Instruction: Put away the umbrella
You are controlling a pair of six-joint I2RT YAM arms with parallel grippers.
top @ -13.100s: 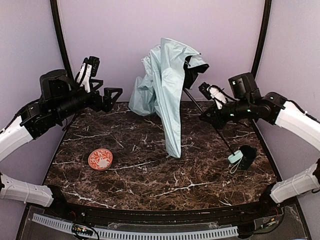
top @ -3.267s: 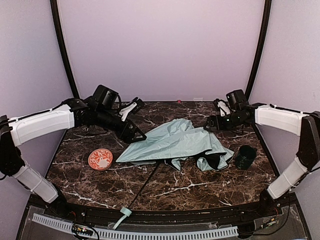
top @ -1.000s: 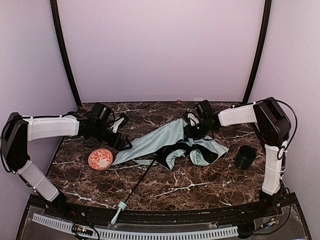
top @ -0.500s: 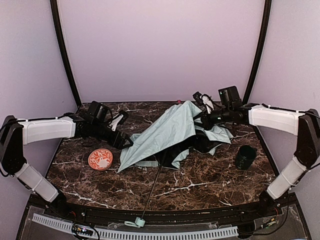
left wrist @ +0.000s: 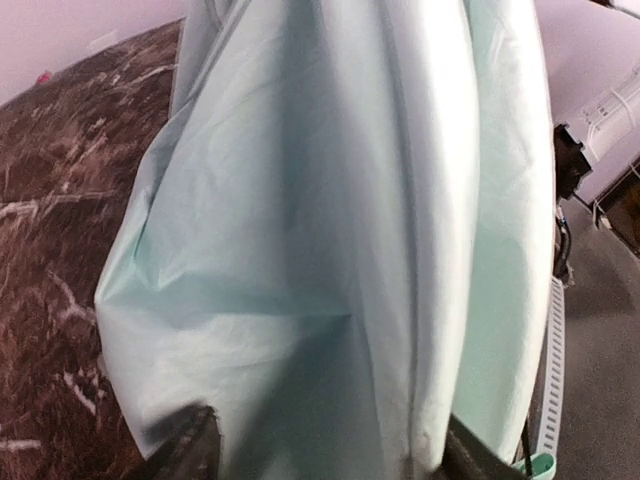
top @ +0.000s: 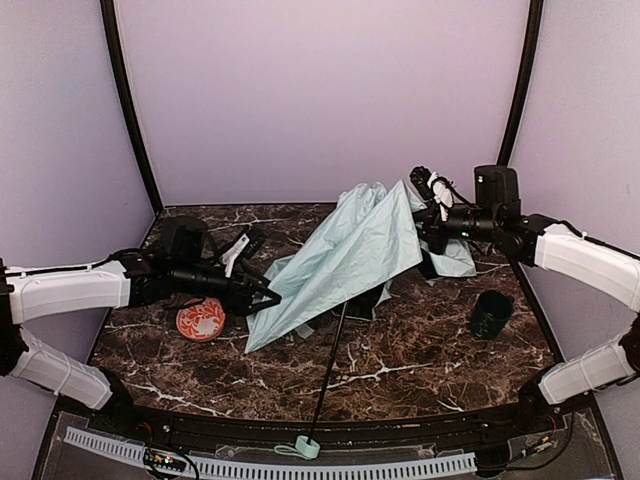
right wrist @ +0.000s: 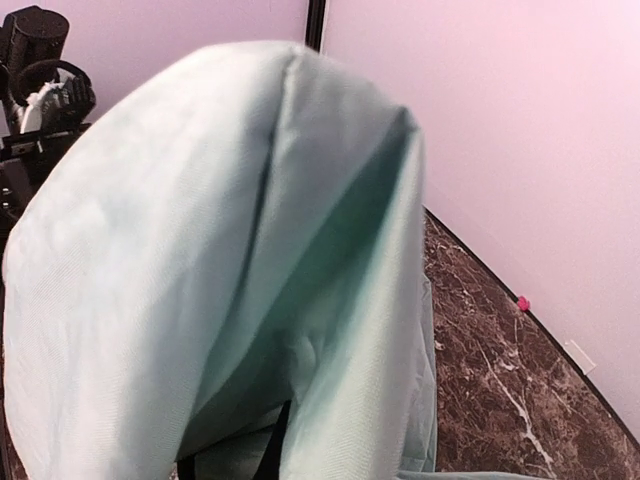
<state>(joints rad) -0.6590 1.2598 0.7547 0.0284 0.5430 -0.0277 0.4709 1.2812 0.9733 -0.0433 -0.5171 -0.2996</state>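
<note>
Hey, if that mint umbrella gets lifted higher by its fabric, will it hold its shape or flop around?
Probably floppy: the umbrella fabric hangs in loose folds where the right gripper pinches it. The thin shaft trails to the handle, low at the front, so that end would likely swing or drag.

A lab booth (lilac walls, marble table).

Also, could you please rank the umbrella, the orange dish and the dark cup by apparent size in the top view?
1. umbrella, clearly largest.
2. orange dish and dark cup look about alike; I won't rank them.
</note>
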